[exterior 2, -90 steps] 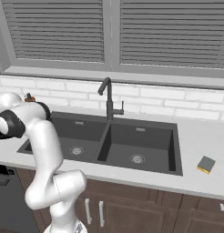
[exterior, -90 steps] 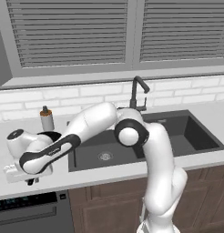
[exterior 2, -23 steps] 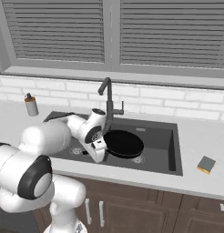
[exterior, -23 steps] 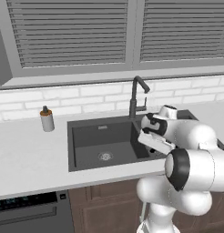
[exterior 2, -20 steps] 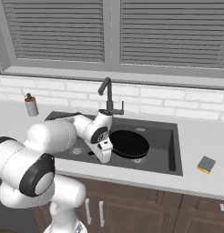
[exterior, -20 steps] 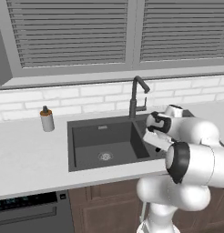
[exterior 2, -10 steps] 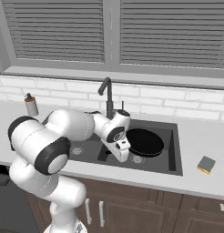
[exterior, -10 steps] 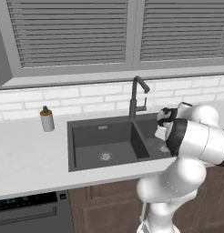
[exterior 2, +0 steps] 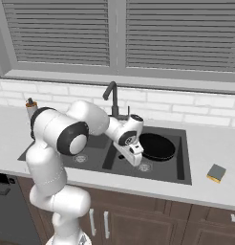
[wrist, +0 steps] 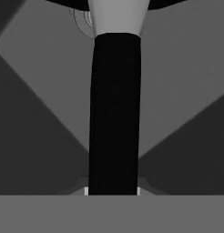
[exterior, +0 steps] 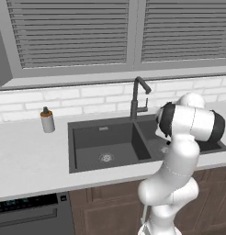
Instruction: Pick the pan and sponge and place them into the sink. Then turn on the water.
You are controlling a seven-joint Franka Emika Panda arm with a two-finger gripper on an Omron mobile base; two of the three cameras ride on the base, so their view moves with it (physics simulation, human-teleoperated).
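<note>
Hanging over the sink's (exterior 2: 184, 158) right basin, the pan (exterior 2: 156, 146) is held by its handle (wrist: 114, 113) in the clamped-shut gripper (exterior 2: 137, 161), handle running straight out ahead of the fingers, basin floor right below, so it just needs lowering.

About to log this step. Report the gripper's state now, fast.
Gripper: shut on the pan, clamped on its handle, with the pan over the right basin of the sink.
</note>
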